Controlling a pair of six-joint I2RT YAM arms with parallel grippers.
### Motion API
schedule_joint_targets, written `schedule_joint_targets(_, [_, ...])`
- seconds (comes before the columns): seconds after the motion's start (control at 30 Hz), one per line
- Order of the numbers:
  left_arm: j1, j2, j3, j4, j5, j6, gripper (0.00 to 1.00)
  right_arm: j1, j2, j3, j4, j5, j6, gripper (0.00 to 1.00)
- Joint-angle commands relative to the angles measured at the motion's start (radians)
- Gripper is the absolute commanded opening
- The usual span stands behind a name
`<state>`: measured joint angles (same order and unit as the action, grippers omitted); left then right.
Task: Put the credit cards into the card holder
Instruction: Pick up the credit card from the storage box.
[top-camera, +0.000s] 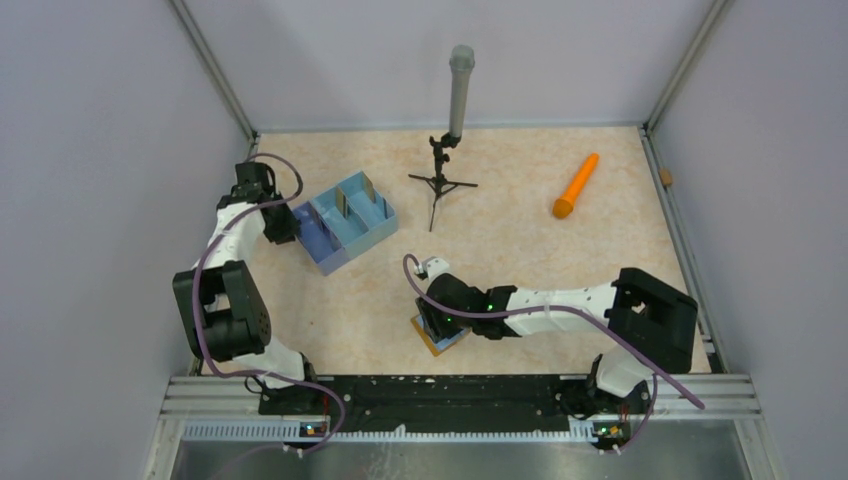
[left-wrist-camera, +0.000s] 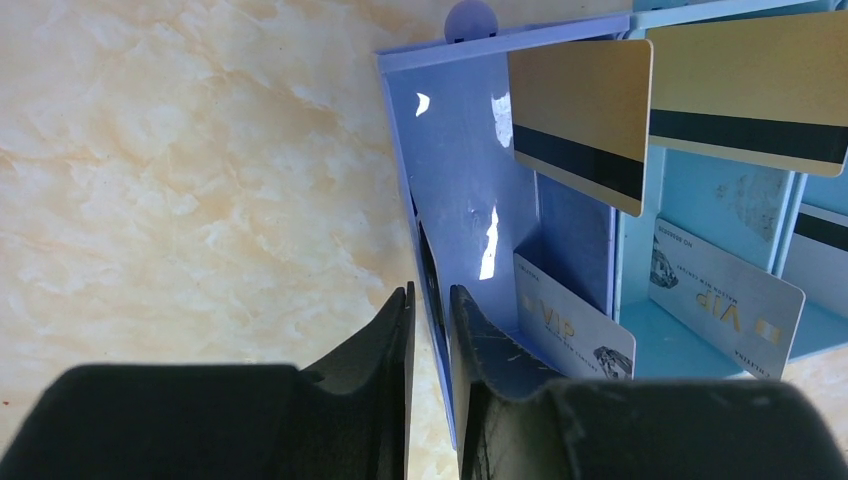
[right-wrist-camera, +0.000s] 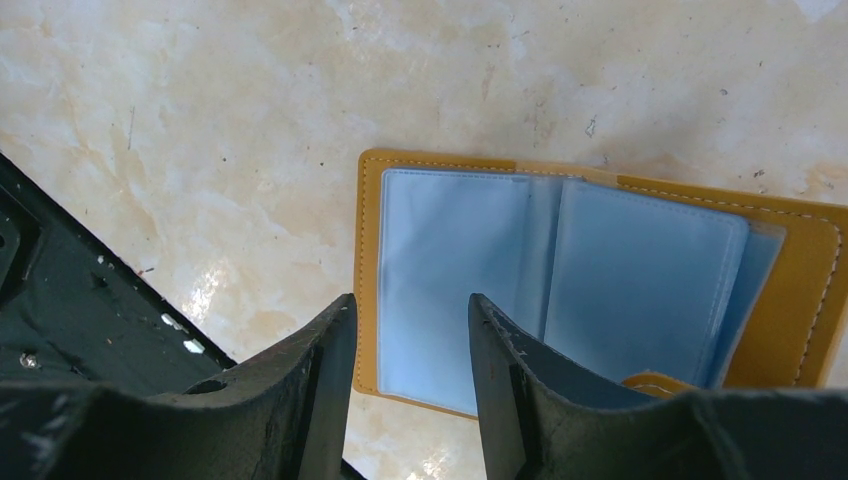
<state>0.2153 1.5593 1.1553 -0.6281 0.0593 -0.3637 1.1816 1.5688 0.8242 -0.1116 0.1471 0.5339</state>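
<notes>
Near the front edge of the worktop (top-camera: 520, 260), the right fingers (right-wrist-camera: 490, 335) hang part-open and grip nothing. They are just above the card holder (right-wrist-camera: 640, 290), which lies spread open with its blue pockets up. Farther back on the left, the left fingers (left-wrist-camera: 465, 320) straddle the side wall of a blue tray (left-wrist-camera: 450, 150), nearly closed; whether they pinch it cannot be told. The credit cards (left-wrist-camera: 580, 125) stand in the tray's compartments. Beyond are a microphone stand (top-camera: 458, 95) and an orange rod-shaped object (top-camera: 576, 186).
</notes>
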Motion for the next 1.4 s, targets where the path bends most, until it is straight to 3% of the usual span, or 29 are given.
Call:
schedule_joint_targets(0.0, [0.001,0.014,0.036,0.018,-0.001,0.013,0.22,-0.005,0.013,-0.007,0.028,-0.004,-0.004,0.44])
schedule_joint_targets(0.7, [0.001,-0.027,0.030,0.025,0.015,0.000,0.00,-0.005,0.015,-0.004,0.018,0.005,0.003,0.44])
schedule_joint_targets(1.03, [0.001,-0.098,0.016,0.047,0.020,-0.015,0.00,-0.005,-0.009,-0.008,0.005,0.030,0.013,0.45])
schedule_joint_targets(1.37, [0.002,-0.174,0.010,0.054,0.019,-0.013,0.00,-0.008,-0.071,-0.025,-0.027,0.083,0.034,0.53])
